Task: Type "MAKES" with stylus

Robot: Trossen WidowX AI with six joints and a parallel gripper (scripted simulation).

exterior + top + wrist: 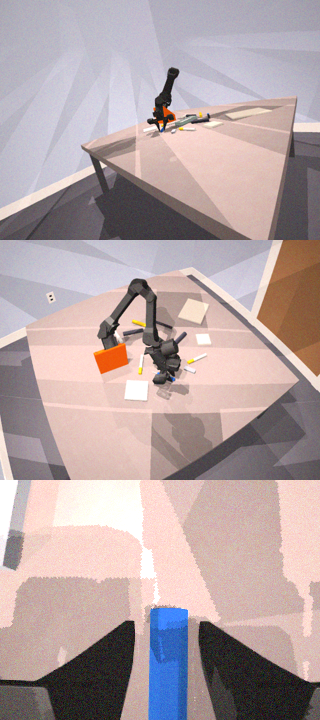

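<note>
"What does the top view give you?"

"A matte black arm, angular and jointed, reaching to the middle of the frame. Beneath its tip is a smooth blue rod, apparently the stylus. A flat orange panel stands left of centre, with a thin white square lower down."

"And the bench?"

"Pinkish and finely speckled, crossed by pale bands and shadows. Past it I see a bluish wall with a socket at upper left, and a brown panel at upper right."

"Exterior view?"

"The blue rod is low between the fingers, near the frame's centre. Right of it lies a grey-green bar, long and straight-edged. The bench has a thick edge and dark legs, over a grey floor."

"Now the wrist view. Are the jaws clenched?"

"No, parted: bench shows on both sides of the blue rod, so they straddle it without gripping. It runs up from the bottom edge, faceted, its flat end near mid-frame. A pale block pokes in at upper left."
</note>
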